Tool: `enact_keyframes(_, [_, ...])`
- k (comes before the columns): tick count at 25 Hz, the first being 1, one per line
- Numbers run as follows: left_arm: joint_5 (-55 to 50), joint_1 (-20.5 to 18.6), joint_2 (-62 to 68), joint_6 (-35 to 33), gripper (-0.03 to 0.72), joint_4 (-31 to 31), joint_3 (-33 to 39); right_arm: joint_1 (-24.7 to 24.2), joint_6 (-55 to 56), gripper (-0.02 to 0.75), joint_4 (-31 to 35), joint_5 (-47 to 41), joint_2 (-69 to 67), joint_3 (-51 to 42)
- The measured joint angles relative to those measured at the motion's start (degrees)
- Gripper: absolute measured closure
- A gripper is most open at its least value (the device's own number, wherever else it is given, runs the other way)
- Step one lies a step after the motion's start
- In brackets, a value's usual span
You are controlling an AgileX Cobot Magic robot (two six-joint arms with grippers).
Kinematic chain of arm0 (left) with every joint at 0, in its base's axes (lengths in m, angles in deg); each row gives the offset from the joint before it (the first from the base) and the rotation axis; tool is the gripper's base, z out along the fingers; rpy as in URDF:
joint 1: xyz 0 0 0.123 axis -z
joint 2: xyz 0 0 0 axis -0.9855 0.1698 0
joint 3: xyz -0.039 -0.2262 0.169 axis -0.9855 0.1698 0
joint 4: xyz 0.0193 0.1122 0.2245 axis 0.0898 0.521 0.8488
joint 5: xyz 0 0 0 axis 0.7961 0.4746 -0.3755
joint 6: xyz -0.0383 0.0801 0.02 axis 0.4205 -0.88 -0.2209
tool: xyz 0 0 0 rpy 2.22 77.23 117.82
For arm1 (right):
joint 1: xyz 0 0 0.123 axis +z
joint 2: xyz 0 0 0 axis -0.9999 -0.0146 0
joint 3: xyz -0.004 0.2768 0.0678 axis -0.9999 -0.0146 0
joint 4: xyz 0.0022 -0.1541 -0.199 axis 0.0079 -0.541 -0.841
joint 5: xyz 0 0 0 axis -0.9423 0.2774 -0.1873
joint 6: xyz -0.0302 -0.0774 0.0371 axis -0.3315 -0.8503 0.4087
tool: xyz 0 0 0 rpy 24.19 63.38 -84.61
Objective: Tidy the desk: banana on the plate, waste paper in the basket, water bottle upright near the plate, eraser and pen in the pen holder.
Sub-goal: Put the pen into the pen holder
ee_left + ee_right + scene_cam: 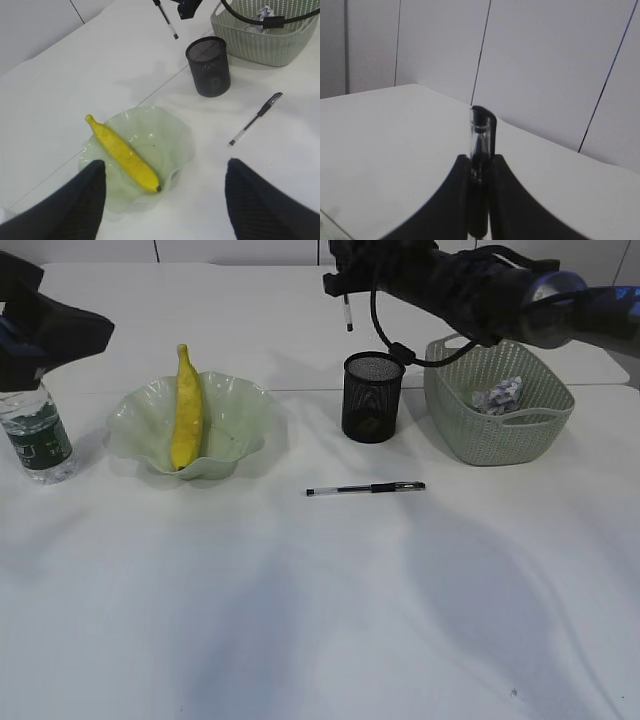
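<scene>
Overall: white desk (300, 620), pale panelled wall; left pincer (162, 200) released, right pincer (480, 200) probably clenching pen (481, 150).

Banana (186, 412): yellow, dark tip, lies lengthwise in the pale green ruffled plate (135, 418).

Water bottle (38, 440): clear, dark green label, upright at left of the plate, top hidden.

Waste paper (498, 396): crumpled white ball inside the sage green basket (480, 445).

Pen holder (371, 397): black mesh cup, upright, just left of the basket.

Pens: 1 pen on the table (366, 488), lying flat in front of the holder; 1 held pen (348, 313) hanging tip-up, above and slightly left of the holder.

Eraser: cannot locate.
</scene>
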Motion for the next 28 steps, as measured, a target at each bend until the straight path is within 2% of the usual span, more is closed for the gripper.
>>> enact_keyframes(8, [0.2,0.0,0.0,0.0,0.160,0.0,0.0,0.0,-1.6,0.687,-0.8,0.3,6.5,-11.1])
enact_keyframes(21, [0.4,0.0,0.0,0.0,0.160,-0.4,0.0,-0.1,-2.7,0.687,-0.2,2.9,8.2,-17.4])
enact_keyframes(28, [0.4,0.0,0.0,0.0,0.160,-0.6,0.0,-1.9,-6.5,0.687,6.9,7.2,8.3,-20.3])
